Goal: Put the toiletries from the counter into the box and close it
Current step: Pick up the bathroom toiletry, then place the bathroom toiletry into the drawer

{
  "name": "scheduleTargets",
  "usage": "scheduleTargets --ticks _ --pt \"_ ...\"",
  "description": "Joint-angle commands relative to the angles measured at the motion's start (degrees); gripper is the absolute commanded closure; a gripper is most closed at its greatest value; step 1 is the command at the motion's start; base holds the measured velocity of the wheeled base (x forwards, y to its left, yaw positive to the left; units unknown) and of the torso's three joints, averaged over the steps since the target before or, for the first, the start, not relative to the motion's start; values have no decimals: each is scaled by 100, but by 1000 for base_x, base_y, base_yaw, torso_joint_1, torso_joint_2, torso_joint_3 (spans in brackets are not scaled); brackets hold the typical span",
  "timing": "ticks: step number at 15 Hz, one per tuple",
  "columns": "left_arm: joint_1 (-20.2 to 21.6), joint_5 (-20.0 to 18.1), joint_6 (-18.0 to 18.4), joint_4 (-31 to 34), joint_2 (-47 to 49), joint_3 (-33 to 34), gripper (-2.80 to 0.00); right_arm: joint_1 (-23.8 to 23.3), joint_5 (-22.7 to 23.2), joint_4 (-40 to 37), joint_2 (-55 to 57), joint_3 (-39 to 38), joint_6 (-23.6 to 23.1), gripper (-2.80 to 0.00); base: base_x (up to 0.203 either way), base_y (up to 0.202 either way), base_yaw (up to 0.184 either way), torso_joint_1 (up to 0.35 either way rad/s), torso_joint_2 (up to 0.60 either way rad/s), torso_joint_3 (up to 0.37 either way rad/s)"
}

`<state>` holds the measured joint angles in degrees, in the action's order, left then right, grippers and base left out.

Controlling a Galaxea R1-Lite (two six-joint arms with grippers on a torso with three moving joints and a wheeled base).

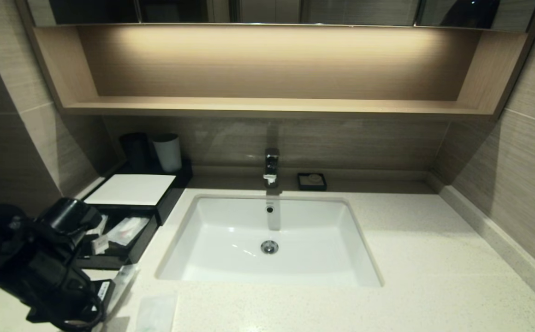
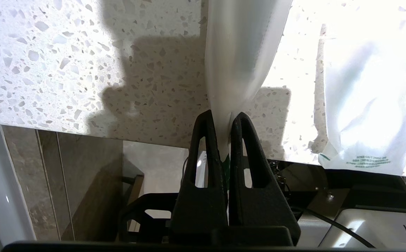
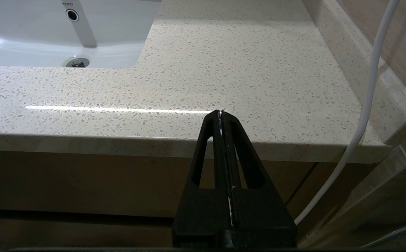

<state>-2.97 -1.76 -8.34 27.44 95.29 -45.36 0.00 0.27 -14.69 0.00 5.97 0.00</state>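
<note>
My left gripper (image 2: pixel 224 117) is shut on the green-banded end of a long clear sachet (image 2: pixel 241 52), at the counter's front left corner. In the head view the sachet (image 1: pixel 125 276) slants up from the gripper (image 1: pixel 105 293) towards the box. A second clear packet with green print (image 2: pixel 364 105) lies flat on the counter (image 1: pixel 433 258) beside it, at the front edge (image 1: pixel 157 313). The black box (image 1: pixel 131 189) with its white top stands at the back left. Its front drawer (image 1: pixel 145 237) is pulled open with a few packets inside. My right gripper (image 3: pixel 221 113) is shut and empty, above the counter's front edge on the right.
The white sink (image 1: pixel 270 240) with a tap (image 1: pixel 271 167) is set in the middle of the counter. A black cup (image 1: pixel 134 150) and a white cup (image 1: pixel 168 152) stand behind the box. A small black soap dish (image 1: pixel 312 181) sits at the back. A wooden shelf (image 1: pixel 267 106) hangs above.
</note>
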Motion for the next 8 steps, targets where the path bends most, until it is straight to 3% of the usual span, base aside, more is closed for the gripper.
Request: scheduleTargets --ticks 1,4,6,8 --pt "-23 9 7 5 -304 -9 0 0 0 -8 0 0 0 0 0 0 0 0 0 0" --pt "-225 40 -17 219 -1023 -193 0 0 0 -8 0 0 0 0 0 0 0 0 0 0" --pt "-377 46 -68 1081 -1357 -823 0 2 8 -8 0 0 0 0 0 0 0 0 0 0" --pt "-281 123 -184 1363 -1285 -1074 0 0 8 -8 0 0 0 0 0 0 0 0 0 0"
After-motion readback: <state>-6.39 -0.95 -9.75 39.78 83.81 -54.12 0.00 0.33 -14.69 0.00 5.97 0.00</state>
